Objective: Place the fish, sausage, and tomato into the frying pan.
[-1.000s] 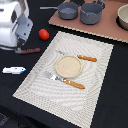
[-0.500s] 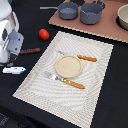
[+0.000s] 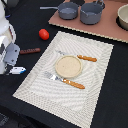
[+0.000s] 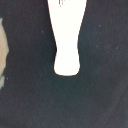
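The fish, white with a blue end, lies on the dark table at the exterior view's left. My gripper hangs right over its near end, and its fingers are too unclear to read. The wrist view shows a long white shape on the dark table, which looks like the fish body. The sausage lies just beyond the fish. The tomato sits further back. The frying pan stands on the tan board at the back, its handle pointing to the exterior view's left.
A striped placemat holds a tan plate, an orange-handled fork and a knife. A deeper grey pot stands beside the pan. A bowl sits at the back right.
The arm has come down and slightly toward the fish over the last second. The fish, sausage and tomato have not moved.
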Tool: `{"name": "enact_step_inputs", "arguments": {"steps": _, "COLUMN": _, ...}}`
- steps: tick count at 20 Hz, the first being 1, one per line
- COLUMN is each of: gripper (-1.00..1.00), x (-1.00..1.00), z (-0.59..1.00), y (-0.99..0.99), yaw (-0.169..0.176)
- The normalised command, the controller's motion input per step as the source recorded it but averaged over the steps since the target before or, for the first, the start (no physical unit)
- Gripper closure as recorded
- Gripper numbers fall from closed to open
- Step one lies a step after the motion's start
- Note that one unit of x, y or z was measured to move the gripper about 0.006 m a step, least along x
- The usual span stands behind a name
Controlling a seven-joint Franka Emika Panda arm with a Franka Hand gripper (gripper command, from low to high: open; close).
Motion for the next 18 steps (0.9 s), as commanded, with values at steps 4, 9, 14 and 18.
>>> {"name": "enact_step_inputs", "arguments": {"steps": 4, "gripper": -1.0, "x": 0.25, "z": -0.2, "y": 0.0, "yaw": 0.0}}
{"name": "enact_step_inputs", "arguments": {"steps": 9, "gripper": -1.0, "x": 0.23, "z": -0.25, "y": 0.0, "yaw": 0.0}}
{"name": "enact_step_inputs", "arguments": {"steps": 14, "gripper": -1.0, "x": 0.12, "z": -0.32, "y": -0.01, "yaw": 0.0}}
{"name": "enact_step_inputs", "arguments": {"steps": 18, "gripper": -1.0, "x": 0.04, "z": -0.28, "y": -0.06, "yaw": 0.0}}
